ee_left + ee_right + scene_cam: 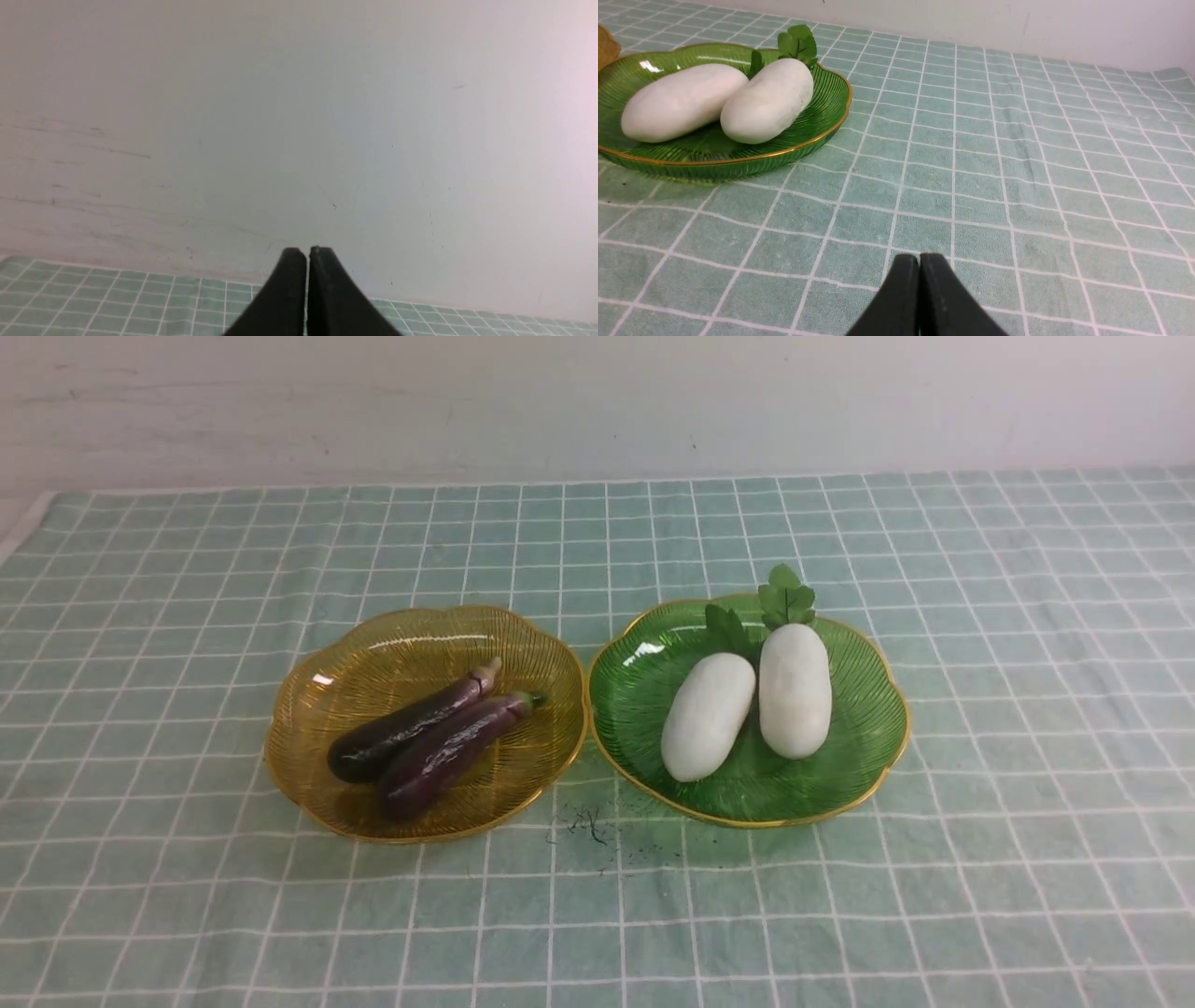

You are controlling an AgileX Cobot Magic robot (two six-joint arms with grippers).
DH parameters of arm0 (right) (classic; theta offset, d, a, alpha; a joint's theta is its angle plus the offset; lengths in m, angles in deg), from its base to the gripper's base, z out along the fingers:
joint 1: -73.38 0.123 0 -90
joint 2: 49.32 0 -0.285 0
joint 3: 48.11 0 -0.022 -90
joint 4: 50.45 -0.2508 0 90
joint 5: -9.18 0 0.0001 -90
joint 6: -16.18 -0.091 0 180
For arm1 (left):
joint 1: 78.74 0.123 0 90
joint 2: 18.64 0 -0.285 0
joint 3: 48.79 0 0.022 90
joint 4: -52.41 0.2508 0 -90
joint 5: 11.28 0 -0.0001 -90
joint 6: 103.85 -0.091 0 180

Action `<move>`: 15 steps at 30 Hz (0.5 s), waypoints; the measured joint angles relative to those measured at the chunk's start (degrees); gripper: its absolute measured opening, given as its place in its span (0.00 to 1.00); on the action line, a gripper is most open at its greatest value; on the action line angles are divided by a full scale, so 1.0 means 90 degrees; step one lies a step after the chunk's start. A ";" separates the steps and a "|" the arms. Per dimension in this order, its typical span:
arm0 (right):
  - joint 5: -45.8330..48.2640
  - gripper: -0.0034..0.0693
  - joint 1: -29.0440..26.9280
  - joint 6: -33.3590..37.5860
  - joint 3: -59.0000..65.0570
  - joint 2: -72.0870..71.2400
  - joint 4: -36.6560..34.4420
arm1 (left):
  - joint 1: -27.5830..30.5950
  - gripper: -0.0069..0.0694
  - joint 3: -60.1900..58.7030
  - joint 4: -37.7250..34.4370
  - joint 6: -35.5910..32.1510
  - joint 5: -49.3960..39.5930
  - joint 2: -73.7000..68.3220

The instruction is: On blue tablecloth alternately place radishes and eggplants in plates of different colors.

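Observation:
On the blue tablecloth (980, 644) two plates stand side by side. The amber plate (308, 709) on the left holds two dark purple eggplants (411, 728) (448, 751) lying side by side. Two white radishes (707, 714) (794, 689) lie in the green plate (859, 728) on the right, leafy tops toward the wall. Neither arm shows in the front view. My left gripper (307, 254) is shut on nothing and faces the wall. My right gripper (919, 261) is shut and empty, low over the cloth, well apart from the green plate (822, 130) and its radishes (682, 100) (768, 100).
A pale wall (597, 401) runs along the far edge of the cloth. Dark specks (588, 826) mark the cloth just in front of the gap between the plates. The cloth's left edge (23, 527) shows at the far left.

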 joint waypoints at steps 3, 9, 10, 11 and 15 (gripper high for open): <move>0.0000 0.03 0.0000 0.0000 0.0000 0.0000 0.0000 | 0.0000 0.08 -0.0021 0.0000 0.0000 -0.0133 0.0005; 0.0000 0.03 0.0000 0.0000 0.0000 0.0000 0.0000 | 0.0000 0.08 -0.0029 0.0000 0.0000 -0.0412 0.0005; 0.0000 0.03 0.0000 0.0000 0.0000 0.0000 0.0000 | 0.0000 0.08 -0.0029 0.0000 0.0000 -0.0448 0.0005; 0.0000 0.03 0.0000 0.0000 0.0000 0.0000 0.0000 | 0.0000 0.08 -0.0029 0.0022 -0.0015 -0.0457 0.0005; 0.0000 0.03 0.0000 0.0000 0.0000 0.0000 0.0000 | 0.0000 0.08 -0.0115 0.0297 -0.0055 -0.0718 0.0096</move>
